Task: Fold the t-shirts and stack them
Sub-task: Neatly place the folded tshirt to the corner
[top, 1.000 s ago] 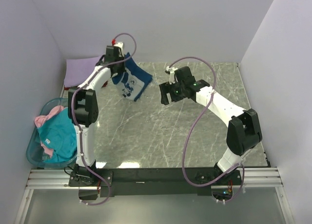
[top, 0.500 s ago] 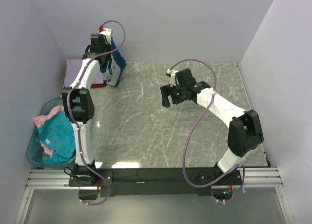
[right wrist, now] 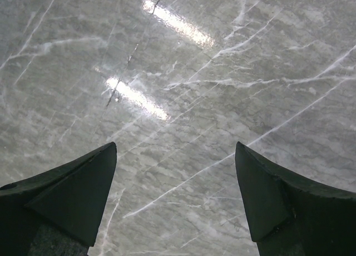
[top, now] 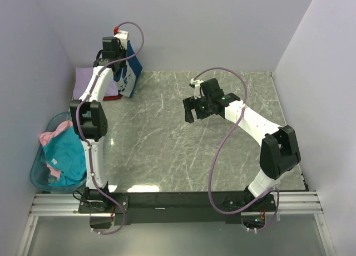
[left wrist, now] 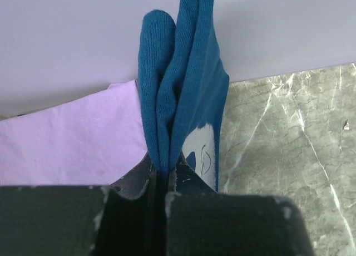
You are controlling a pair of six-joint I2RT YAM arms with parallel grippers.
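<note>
Since a sec ago the left tool (top: 113, 46) has swung up & over to the back left corner. It took the dark blue t-shirt (top: 128, 72) off the open table (top: 194, 156). The right tool (top: 193, 108) has barely moved.

The left tool is pinched tight on a bunch of the dark blue t-shirt, & the rest hangs straight down under it. The low end is right by the lavender t-shirt (top: 89, 80); can't tell if they touch. The lavender one lies flat just below & left of the left tool, w/ a bit of red t-shirt (top: 111, 98) peeking out at its near edge. The right tool is wide open w/ nothing in it, over bare table & well apart from all the shirts.

Handling: the shirt is soft, light & floppy. It prob. won't keep a shape, so held at 1 spot it'll sag & come unfolded. It's not slippery & can't break. Best hold: a folded edge or 2 corners, maybe w/ both tools.

Looks: deep blue, in thick soft folds at the pinch, w/ a white printed pic on one side.

A teal t-shirt (top: 64, 156) & a pink t-shirt (top: 50, 137) sit lumped in the blue plastic basket (top: 38, 175), well apart from the left tool, down by its arm's base.
</note>
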